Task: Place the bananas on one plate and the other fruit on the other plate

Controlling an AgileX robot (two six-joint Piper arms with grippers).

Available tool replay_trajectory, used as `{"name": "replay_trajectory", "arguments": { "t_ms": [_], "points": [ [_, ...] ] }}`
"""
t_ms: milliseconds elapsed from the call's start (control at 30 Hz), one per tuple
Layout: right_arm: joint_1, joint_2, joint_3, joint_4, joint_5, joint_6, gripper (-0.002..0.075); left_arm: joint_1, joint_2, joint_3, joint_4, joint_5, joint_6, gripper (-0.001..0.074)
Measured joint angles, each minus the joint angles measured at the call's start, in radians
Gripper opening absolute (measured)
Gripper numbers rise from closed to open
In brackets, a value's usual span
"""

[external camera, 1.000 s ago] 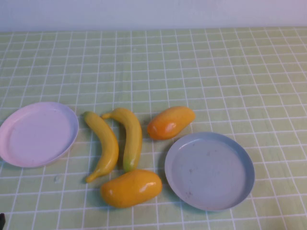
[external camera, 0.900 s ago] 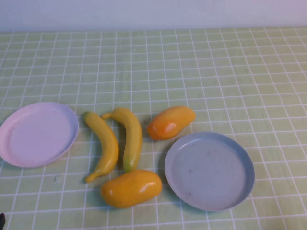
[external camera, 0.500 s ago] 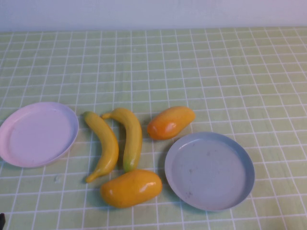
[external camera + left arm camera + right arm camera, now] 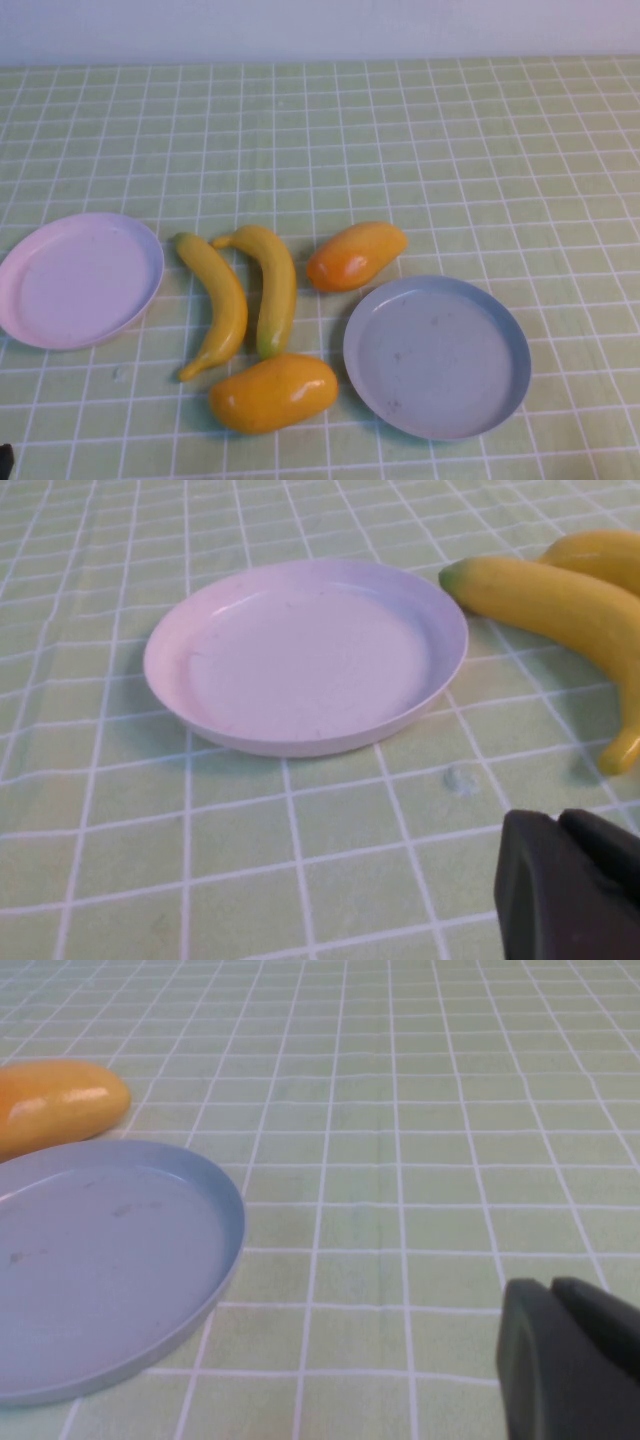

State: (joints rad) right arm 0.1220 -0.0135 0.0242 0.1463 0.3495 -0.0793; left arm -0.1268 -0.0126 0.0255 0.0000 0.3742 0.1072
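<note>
Two yellow bananas (image 4: 218, 305) (image 4: 272, 285) lie side by side on the green checked cloth, between the plates. One orange fruit (image 4: 355, 255) rests behind the grey-blue plate (image 4: 437, 355), and a yellower one (image 4: 272, 392) lies in front of the bananas. The pink plate (image 4: 80, 280) sits at the left. Both plates hold nothing. In the left wrist view my left gripper (image 4: 556, 818) is shut and holds nothing, near the pink plate (image 4: 300, 660) and a banana (image 4: 560, 605). In the right wrist view my right gripper (image 4: 550, 1284) is shut on nothing, beside the grey-blue plate (image 4: 100, 1260) and an orange fruit (image 4: 55, 1105).
The green checked tablecloth (image 4: 450, 150) stretches back to a pale wall (image 4: 320, 25). A small dark part (image 4: 4, 462) shows at the near left corner of the high view.
</note>
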Motion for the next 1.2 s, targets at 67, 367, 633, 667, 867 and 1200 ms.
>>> {"name": "replay_trajectory", "arguments": {
  "t_ms": [67, 367, 633, 667, 867, 1200],
  "points": [
    [0.000, 0.000, 0.000, 0.000, 0.000, 0.000, -0.0017, 0.000, 0.000, 0.000, -0.069, -0.009, 0.000, -0.0004],
    [0.000, 0.000, 0.000, 0.000, 0.000, 0.000, -0.0017, 0.000, 0.000, 0.000, -0.333, -0.101, -0.030, -0.0003],
    [0.000, 0.000, 0.000, 0.000, 0.000, 0.000, -0.0017, 0.000, 0.000, 0.000, -0.578, -0.227, -0.040, -0.0003],
    [0.000, 0.000, 0.000, 0.000, 0.000, 0.000, -0.0017, 0.000, 0.000, 0.000, -0.584, -0.236, -0.041, -0.0003],
    [0.000, 0.000, 0.000, 0.000, 0.000, 0.000, -0.0017, 0.000, 0.000, 0.000, -0.625, -0.268, -0.132, -0.0003],
    [0.000, 0.000, 0.000, 0.000, 0.000, 0.000, -0.0017, 0.000, 0.360, -0.322, -0.632, 0.122, -0.057, -0.0004]
  ]
}}
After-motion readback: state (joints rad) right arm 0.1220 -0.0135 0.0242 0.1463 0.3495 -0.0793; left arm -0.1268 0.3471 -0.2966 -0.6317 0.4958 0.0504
